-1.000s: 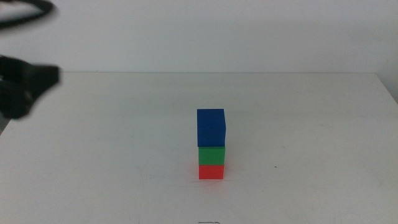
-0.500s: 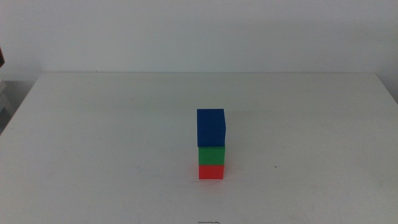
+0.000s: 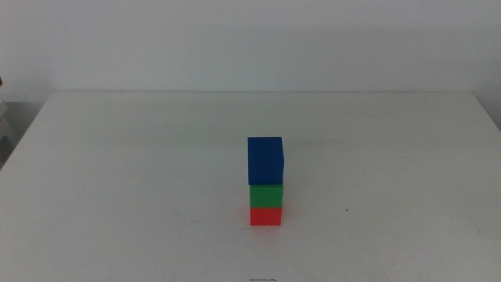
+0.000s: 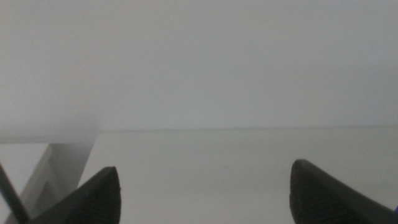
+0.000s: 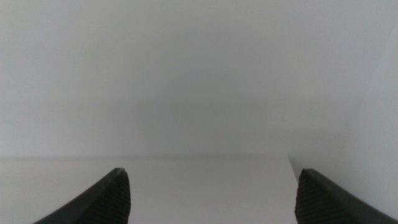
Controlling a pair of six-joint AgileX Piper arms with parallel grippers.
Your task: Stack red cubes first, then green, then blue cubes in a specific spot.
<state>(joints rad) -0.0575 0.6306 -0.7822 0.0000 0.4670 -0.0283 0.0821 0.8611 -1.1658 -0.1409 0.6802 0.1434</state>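
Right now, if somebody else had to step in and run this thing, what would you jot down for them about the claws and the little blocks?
Left tool: open, empty, pulled back off the table, out of the middle view.
Right tool: open, empty, also out of the middle view.
Blocks: one stack on the white table, a bit right of centre. Red cube at the bottom, green cube on it, blue cube on top.
Done: the order is red, green, blue, and nothing is touching the stack.
Left: no stacking step seems to remain. Just check that the stack stands steady.
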